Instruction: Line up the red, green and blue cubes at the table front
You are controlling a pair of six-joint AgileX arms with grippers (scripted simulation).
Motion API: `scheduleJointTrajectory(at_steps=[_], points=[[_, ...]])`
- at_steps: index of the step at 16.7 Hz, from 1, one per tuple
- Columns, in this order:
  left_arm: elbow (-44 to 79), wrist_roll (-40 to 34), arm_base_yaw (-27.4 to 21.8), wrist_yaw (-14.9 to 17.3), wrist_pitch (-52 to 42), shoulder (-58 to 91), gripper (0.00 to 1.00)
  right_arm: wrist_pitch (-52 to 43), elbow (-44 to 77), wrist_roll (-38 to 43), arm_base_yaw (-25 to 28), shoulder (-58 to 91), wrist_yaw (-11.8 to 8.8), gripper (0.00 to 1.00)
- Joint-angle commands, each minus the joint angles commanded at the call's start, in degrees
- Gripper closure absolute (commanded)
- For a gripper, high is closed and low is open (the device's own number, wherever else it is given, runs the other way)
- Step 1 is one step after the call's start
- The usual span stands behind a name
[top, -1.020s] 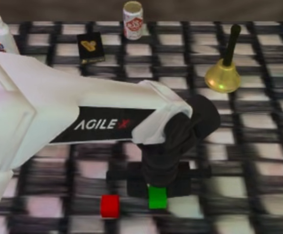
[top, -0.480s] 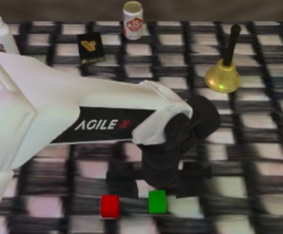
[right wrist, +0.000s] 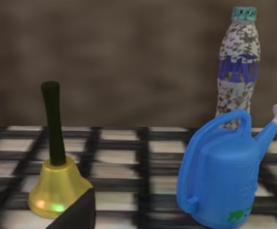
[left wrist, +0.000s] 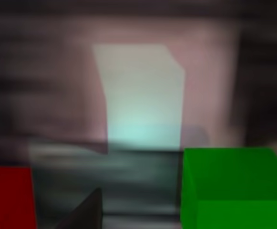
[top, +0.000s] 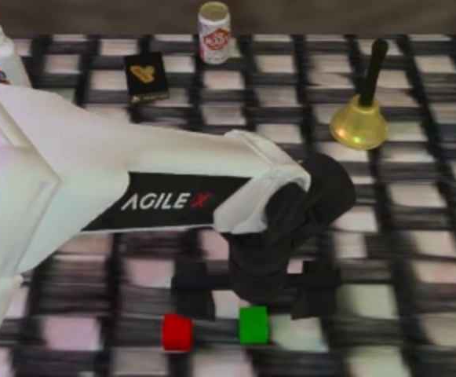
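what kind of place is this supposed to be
Probably a simulated tabletop test scene rather than a real room: a grid-patterned table strewn with unrelated props, such as a brass bell, a can and a blue watering can.

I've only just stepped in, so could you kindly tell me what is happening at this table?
The left arm reaches over the table front, its pincer open just behind the green cube. That cube sits free on the table, with the red cube apart on its left, both in a row. No blue cube is in view, so the line is not finished. The right arm is out of the top view; its wrist camera faces a bell and a watering can.
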Motion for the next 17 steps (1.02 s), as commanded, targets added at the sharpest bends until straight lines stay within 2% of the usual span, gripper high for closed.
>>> scheduleJointTrajectory(at_steps=[3, 9, 14, 17], points=[[1.8, -0.2, 0.1, 0.0, -2.4, -0.7, 0.00, 0.0, 0.0, 0.0, 0.0, 0.0, 0.0, 0.00], [8.9, -0.3, 0.9, 0.0, -13.9, -4.8, 0.00, 0.0, 0.0, 0.0, 0.0, 0.0, 0.0, 0.00], [9.1, -0.3, 0.6, 0.0, -14.2, -4.9, 0.00, 0.0, 0.0, 0.0, 0.0, 0.0, 0.0, 0.00], [6.4, 0.1, 2.4, -0.2, -12.4, -8.0, 0.00, -2.4, 3.5, -1.5, 1.2, 3.5, -0.2, 0.00]])
